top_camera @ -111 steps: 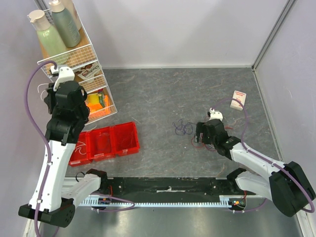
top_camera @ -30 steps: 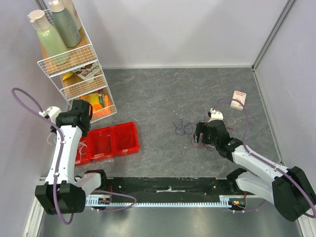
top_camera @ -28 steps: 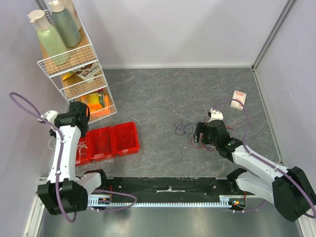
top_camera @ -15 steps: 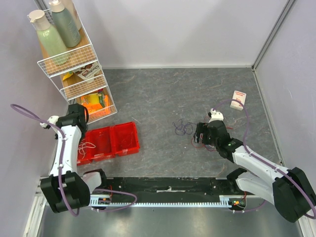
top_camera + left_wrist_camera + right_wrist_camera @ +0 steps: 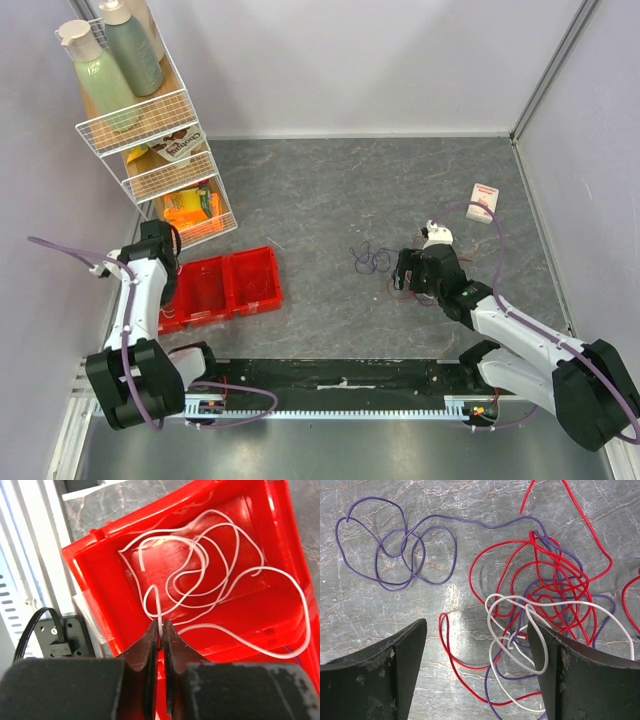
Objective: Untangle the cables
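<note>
A loose white cable (image 5: 200,580) lies coiled in the end compartment of the red bin (image 5: 280,545). My left gripper (image 5: 160,626) is shut on one strand of it, just above the bin floor. In the top view the left gripper (image 5: 160,268) hangs over the left end of the red bin (image 5: 252,288). A tangle of red, purple and white cables (image 5: 545,595) lies on the table, with purple loops (image 5: 405,555) spread to its left. My right gripper (image 5: 476,625) hovers open above the tangle, touching nothing. From above, the right gripper (image 5: 404,272) sits over the cables (image 5: 374,261).
A white wire rack (image 5: 150,140) with bottles and packets stands at the back left, close to the left arm. A small white box (image 5: 484,203) lies at the back right. Grey walls close in both sides. A black rail (image 5: 340,378) runs along the near edge.
The left arm has come down from beside the rack and folded back toward the near side, carrying the white cable into the bin's left compartment. The right arm has stayed still and open.
</note>
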Robot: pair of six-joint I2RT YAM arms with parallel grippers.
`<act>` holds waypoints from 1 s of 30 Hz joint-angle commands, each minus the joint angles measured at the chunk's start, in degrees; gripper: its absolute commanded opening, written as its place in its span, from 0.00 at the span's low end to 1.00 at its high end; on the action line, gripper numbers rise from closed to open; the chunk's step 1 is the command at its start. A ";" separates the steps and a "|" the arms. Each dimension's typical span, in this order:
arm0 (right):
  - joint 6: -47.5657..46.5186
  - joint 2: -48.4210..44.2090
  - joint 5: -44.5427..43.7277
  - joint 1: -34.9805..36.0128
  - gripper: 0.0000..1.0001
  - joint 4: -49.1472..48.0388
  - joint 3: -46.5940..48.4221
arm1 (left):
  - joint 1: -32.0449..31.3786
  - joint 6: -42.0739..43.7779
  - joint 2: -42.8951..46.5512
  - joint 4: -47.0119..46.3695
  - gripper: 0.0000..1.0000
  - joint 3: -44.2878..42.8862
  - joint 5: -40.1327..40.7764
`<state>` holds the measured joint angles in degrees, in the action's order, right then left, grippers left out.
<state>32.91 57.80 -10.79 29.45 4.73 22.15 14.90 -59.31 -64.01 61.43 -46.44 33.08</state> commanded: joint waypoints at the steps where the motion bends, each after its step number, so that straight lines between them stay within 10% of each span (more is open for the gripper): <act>1: -0.74 -0.94 -0.46 -0.18 0.89 -1.48 -0.36 | 1.10 -8.89 1.51 5.01 0.23 -0.32 3.31; 5: -0.74 -0.41 -0.55 -0.10 0.89 -1.74 -0.18 | 1.10 -7.85 6.08 5.99 0.68 -3.04 3.13; 10: -0.74 0.47 -0.64 -0.10 0.89 -1.66 0.17 | 1.01 5.05 12.40 0.99 0.78 -8.31 -2.73; 18: -0.74 1.09 -1.69 -0.10 0.89 -0.78 0.96 | -2.83 19.07 25.77 -27.13 0.87 -3.85 -55.63; 24: -0.13 2.14 -3.53 -0.10 0.89 1.59 2.28 | -37.42 18.42 24.30 -43.39 0.80 0.47 -43.05; 30: 2.24 -1.54 -7.22 -0.18 0.87 7.91 4.56 | -68.56 30.64 0.25 -46.31 0.79 -7.42 -27.21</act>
<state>33.41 59.40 -14.02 29.45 8.62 23.24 -40.07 -39.51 -49.58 21.78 -48.38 -5.23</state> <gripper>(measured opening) 0.878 0.795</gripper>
